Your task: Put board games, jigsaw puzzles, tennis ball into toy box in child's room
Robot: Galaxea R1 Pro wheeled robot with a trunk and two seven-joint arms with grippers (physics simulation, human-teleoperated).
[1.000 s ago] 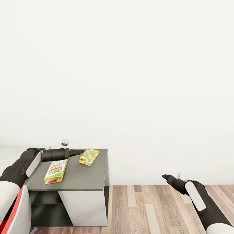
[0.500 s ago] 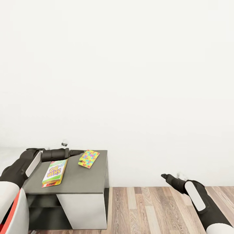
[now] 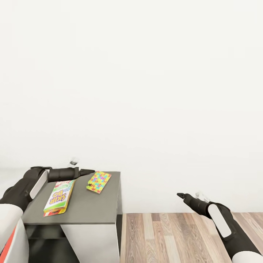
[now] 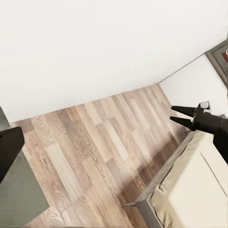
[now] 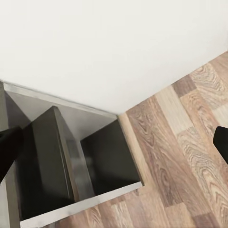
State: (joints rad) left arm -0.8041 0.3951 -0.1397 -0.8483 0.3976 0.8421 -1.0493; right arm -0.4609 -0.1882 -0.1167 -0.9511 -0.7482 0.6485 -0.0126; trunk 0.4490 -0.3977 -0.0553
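Note:
A dark grey table point(image 3: 91, 208) stands against the white wall at the lower left of the head view. On it lie a yellow-and-white board game point(image 3: 58, 197) box and, to its right, a jigsaw puzzle point(image 3: 99, 182) with a lid of bright interlocking pieces. My left gripper point(image 3: 90, 171) hovers over the table's back edge, just beyond the board game and left of the puzzle, open and holding nothing. My right gripper point(image 3: 179, 195) hangs open over the wood floor to the table's right; its two spread fingers also show in the left wrist view as my right gripper point(image 4: 176, 115). The toy box and tennis ball are out of view.
The bed point(image 4: 199, 190), with beige mattress and grey frame, shows in the left wrist view beside the wood-plank floor point(image 4: 95, 147). White panels and dark shelf bays under the table point(image 5: 71, 166) show in the right wrist view. A red-and-white chair point(image 3: 14, 244) edge sits at the lower left.
The whole head view has shifted, so the table and boxes sit slightly lower and further left in the picture. Both arms hold about the same pose; nothing was taken or released.

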